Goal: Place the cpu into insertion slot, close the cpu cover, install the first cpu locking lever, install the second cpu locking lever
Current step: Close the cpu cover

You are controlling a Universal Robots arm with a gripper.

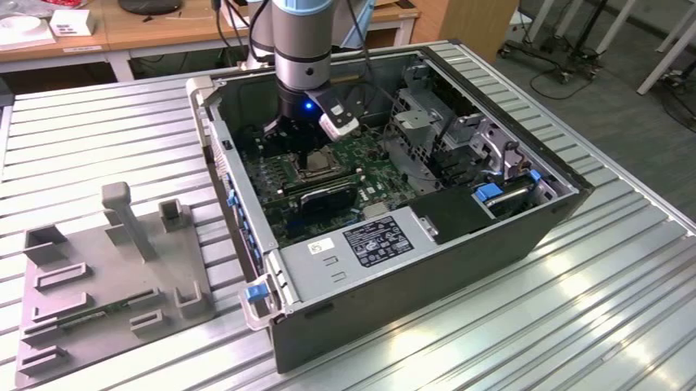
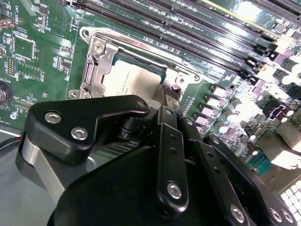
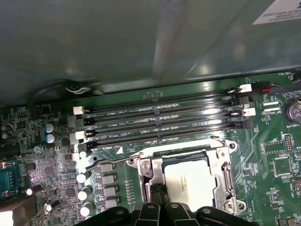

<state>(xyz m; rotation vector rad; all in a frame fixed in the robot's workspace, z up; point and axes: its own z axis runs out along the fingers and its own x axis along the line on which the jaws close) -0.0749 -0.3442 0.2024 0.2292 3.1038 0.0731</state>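
The cpu [image 3: 190, 181], a small square chip with a silvery top, lies flat in the insertion slot [image 3: 184, 156] on the green board; it also appears in the second wrist view [image 2: 134, 80] and the exterior view [image 1: 316, 164]. The cpu cover [image 3: 221, 176], a silvery frame, lies down around the chip with the chip's top seen through its cut-out. A thin locking lever [image 3: 110, 161] runs along the socket's side. My gripper [image 3: 156, 187] reaches down into the case right at the socket's edge, its fingers shut together with nothing seen between them, and its black body [image 2: 155, 188] covers part of the socket.
Long black memory slots [image 3: 160, 122] lie right beside the socket. The open case's walls [image 1: 218, 155], a drive cage [image 1: 435, 138] and a power supply box [image 1: 370, 240] hem in the board. A grey fixture plate [image 1: 109, 277] sits on the slatted table at the exterior view's left.
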